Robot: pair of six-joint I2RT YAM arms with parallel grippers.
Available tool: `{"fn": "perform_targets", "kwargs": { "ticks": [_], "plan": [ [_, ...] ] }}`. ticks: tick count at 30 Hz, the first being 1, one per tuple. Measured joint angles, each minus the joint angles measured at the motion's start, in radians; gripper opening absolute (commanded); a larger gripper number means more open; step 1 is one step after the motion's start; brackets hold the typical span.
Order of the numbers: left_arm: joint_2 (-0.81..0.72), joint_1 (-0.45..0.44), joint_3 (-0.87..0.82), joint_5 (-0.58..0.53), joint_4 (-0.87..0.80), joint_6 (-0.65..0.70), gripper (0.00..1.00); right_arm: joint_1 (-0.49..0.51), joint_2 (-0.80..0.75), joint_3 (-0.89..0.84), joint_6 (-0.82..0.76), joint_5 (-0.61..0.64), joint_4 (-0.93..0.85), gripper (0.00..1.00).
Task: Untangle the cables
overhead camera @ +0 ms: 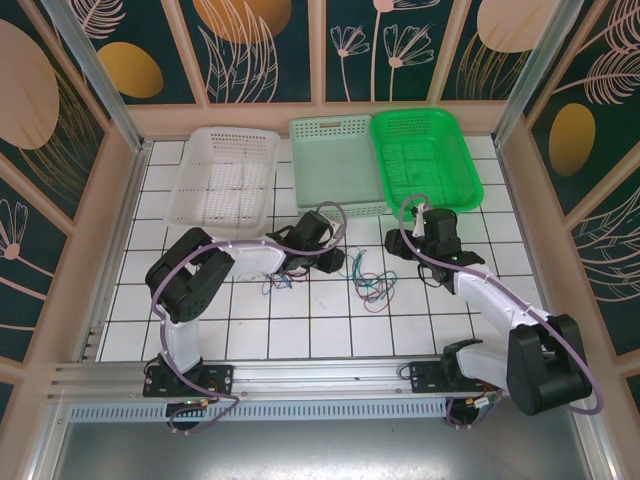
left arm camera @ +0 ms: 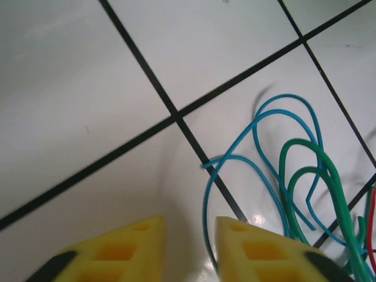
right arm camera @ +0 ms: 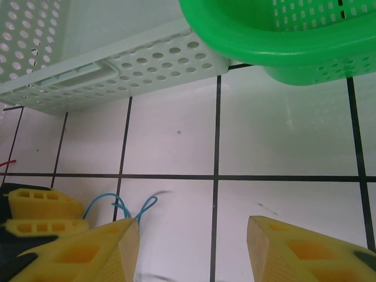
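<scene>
1. Cables (overhead camera: pixel 370 285) lie in a loose tangle on the tiled table (overhead camera: pixel 200 320), near its centre and between the two grippers. A smaller bunch (overhead camera: pixel 280 282) lies at 9 o'clock of it, beside the left arm (overhead camera: pixel 250 255).
2. We read the left gripper (overhead camera: pixel 328 262) as set low over the strands to single one out. Its jaws stand narrowly parted and grasp nothing, and the blue cable (left arm camera: pixel 258 158) runs into the gap just beside one finger (left arm camera: pixel 252 247).
3. The right gripper (right arm camera: pixel 194 241) hangs with jaws wide apart and empty, facing the green basket (right arm camera: pixel 276 35) at 12 o'clock. We judge it is placed ready to take a second strand.
4. Long axis: from overhead, the tangle runs roughly from 11 to 5 o'clock. In the left wrist view, the blue cable and the green cable (left arm camera: pixel 317 170) turn their bends toward 12 o'clock and trail toward 5 o'clock.
</scene>
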Motion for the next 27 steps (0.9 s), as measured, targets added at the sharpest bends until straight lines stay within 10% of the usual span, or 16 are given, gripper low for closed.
{"fn": "perform_targets", "kwargs": {
  "ticks": [9, 17, 27],
  "plan": [
    [-0.063, 0.0, 0.012, -0.083, 0.006, 0.022, 0.07, 0.013, 0.0, -0.002, 0.002, 0.023, 0.009, 0.54],
    [-0.109, 0.0, 0.016, -0.082, 0.031, 0.043, 0.5, 0.034, 0.0, -0.015, 0.002, 0.03, 0.026, 0.55],
    [0.026, 0.0, 0.019, -0.042, 0.027, 0.032, 0.52, 0.034, -0.024, -0.015, 0.002, 0.045, 0.039, 0.56]
  ]
}}
